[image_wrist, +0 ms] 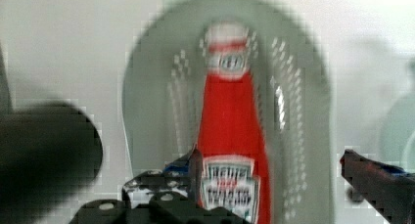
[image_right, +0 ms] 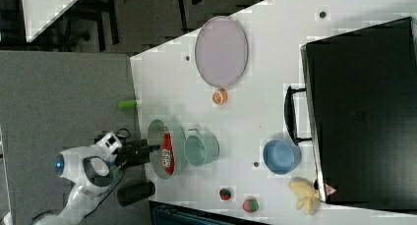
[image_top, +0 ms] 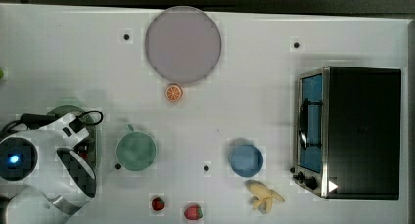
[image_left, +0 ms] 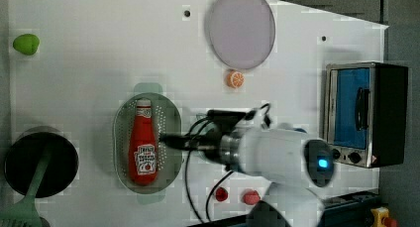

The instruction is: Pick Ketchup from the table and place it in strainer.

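Gripper [image_wrist: 266,177] nearest the wrist camera, jaws spread wide, nothing grasped. Ketchup [image_wrist: 230,131] lay between and beyond the fingers, released, flat along the strainer [image_wrist: 303,136], cap pointing away, near the table's [image_left: 89,63] edge.

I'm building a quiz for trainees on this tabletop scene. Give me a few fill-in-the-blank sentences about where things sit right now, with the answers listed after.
1. The slim red ketchup squeeze bottle lies inside the pale green oval plastic ____.
2. The claw stands ____, its fingers on either side of the bottle's label.
3. The orange slice sits beside the big grey-lilac round ____.
4. In the top view, the peeled banana lies just below the round ____ bowl.

Missing words: strainer; open; plate; blue
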Motion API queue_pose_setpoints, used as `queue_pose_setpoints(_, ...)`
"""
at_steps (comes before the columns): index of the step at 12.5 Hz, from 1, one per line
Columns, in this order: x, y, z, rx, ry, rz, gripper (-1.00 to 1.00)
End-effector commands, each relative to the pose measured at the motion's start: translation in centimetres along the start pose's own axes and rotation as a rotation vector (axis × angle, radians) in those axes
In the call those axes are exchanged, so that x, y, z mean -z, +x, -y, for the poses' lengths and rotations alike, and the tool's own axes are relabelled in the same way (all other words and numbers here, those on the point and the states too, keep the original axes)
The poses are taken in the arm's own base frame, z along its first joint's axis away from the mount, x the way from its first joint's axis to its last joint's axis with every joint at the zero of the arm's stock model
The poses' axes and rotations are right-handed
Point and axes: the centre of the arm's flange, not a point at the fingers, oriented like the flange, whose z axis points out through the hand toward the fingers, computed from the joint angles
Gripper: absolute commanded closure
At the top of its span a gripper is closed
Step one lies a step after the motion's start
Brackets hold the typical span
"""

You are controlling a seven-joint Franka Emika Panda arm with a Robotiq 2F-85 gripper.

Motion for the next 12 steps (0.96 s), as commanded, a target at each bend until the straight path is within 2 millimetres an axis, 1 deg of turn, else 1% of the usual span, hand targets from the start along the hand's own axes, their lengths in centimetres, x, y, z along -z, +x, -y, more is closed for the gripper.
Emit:
queue_pose_setpoints(1, 10.4, 6.9, -3.3, -0.185, 0.048, -0.235, -1.00)
queue_pose_setpoints(2, 12.7, 8.6, -5.6, -0.240, 0.019, -0.261, -1.00)
queue_pose_setpoints(4, 17.3, 11.5, -11.6, -0.371, -0.068, -0.274, -1.00)
queue_pose_setpoints(6, 22.3, 13.4, -17.2, -0.476, -0.140, -0.260, -1.00)
queue_pose_setpoints(7, 24.4, 13.7, -19.6, -0.518, -0.174, -0.234, -1.00)
queue_pose_setpoints(9, 28.5, 14.1, -23.9, -0.577, -0.211, -0.182, -1.00)
queue_pose_setpoints(11, 31.9, 14.4, -27.3, -0.631, -0.217, -0.154, -1.00)
queue_pose_setpoints(12, 33.1, 14.4, -28.6, -0.646, -0.208, -0.145, -1.00)
